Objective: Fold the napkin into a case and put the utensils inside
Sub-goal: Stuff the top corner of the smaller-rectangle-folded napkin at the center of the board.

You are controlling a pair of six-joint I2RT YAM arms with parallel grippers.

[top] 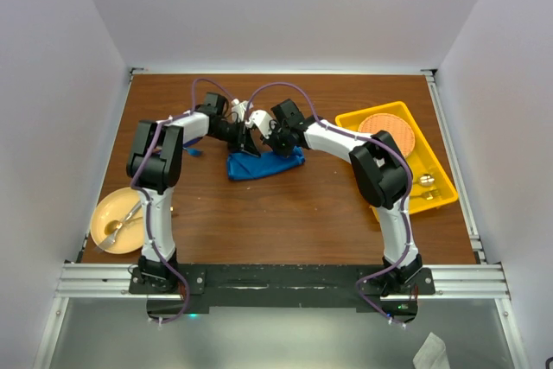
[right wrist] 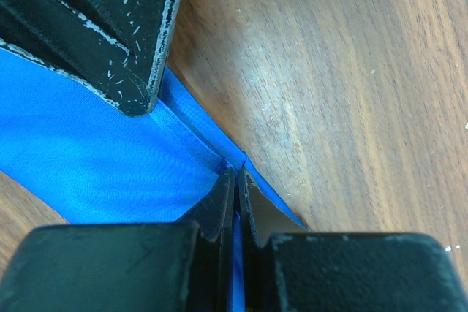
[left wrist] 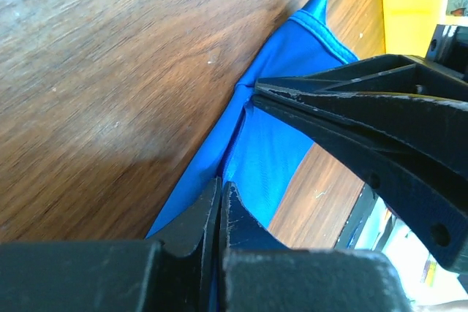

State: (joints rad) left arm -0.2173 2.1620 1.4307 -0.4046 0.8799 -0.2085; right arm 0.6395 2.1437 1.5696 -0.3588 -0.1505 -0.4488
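Closest to our wrist cameras are the black fingers of each gripper. Our left gripper (left wrist: 221, 186) has its jaws pressed together on a fold of the bright blue napkin (left wrist: 272, 133), a smooth, slightly shiny cloth. Our right gripper (right wrist: 235, 174) is likewise clamped on the napkin's hemmed edge, with a sliver of blue showing between its fingers. Both grippers meet at the napkin's far edge, tips just beside each other, and each shows in the other's wrist view.

From above we see the napkin folded into a flat oblong strip on the brown wooden table (top: 285, 222). Right of the napkin sits a yellow rectangular plastic tray (top: 347, 120) holding a round orange plate (top: 386, 131) and gold metal cutlery (top: 423, 186). Left of the napkin and nearer the arm bases lies a pale yellow round plate (top: 99, 213) with a gold metal spoon (top: 113, 229) on it. Just left of the napkin a thin blue piece (top: 194, 151) lies on the wood, too small for us to identify.
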